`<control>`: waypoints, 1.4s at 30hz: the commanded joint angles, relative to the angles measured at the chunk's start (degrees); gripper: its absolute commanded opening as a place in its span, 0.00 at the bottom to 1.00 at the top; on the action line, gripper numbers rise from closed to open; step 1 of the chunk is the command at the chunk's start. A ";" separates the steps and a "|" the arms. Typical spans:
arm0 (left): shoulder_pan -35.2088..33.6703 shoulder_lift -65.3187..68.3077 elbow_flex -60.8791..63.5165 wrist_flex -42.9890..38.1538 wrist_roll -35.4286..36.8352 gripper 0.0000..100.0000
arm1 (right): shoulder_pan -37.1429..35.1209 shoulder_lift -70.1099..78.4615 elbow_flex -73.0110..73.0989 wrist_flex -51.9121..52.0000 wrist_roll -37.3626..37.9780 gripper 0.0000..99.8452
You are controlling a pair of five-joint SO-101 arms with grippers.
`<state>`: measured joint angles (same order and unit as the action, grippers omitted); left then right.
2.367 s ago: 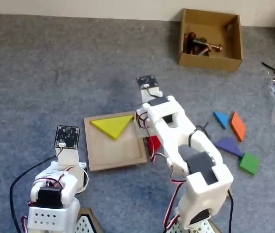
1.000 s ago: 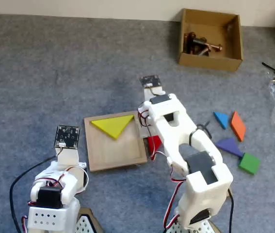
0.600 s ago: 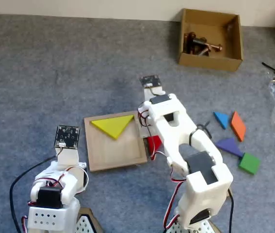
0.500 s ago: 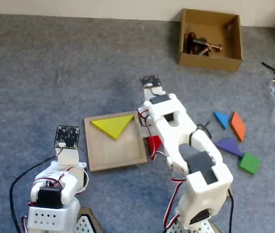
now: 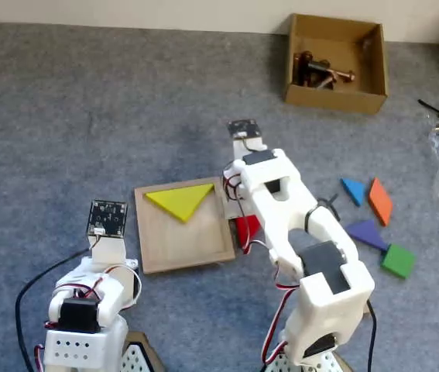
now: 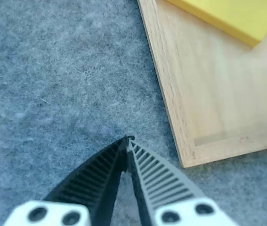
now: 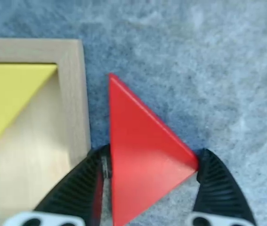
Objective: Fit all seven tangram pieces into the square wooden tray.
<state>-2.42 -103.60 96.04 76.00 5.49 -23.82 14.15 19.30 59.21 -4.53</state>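
The left gripper [image 6: 126,141], pressed together, hangs beside the wooden tray [image 5: 176,239], whose 12 o'clock half holds the yellow triangle [image 5: 179,201]. The right gripper [image 7: 152,157] pinches the red triangle [image 7: 140,155] just outside the rim. From there the tray lies at 9 o'clock and the loose pieces [image 5: 366,232] at 3 o'clock.

One wooden tray [image 5: 184,252], six colored pieces I can count, four triangles, yellow triangle [image 5: 179,201], red triangle [image 5: 246,229], blue triangle [image 5: 352,190], purple triangle [image 5: 366,232], one orange slanted piece [image 5: 380,201], one green square [image 5: 398,260], one cardboard box [image 5: 331,99], two arms, my left arm [image 5: 95,298], my right arm [image 5: 281,209].
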 commanded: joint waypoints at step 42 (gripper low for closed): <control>0.84 -0.40 1.10 -0.09 0.44 0.01 | 2.95 0.40 -6.37 6.29 -0.09 0.16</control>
<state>-2.42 -103.60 96.04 76.00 5.49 -22.07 15.21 15.34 65.01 -4.53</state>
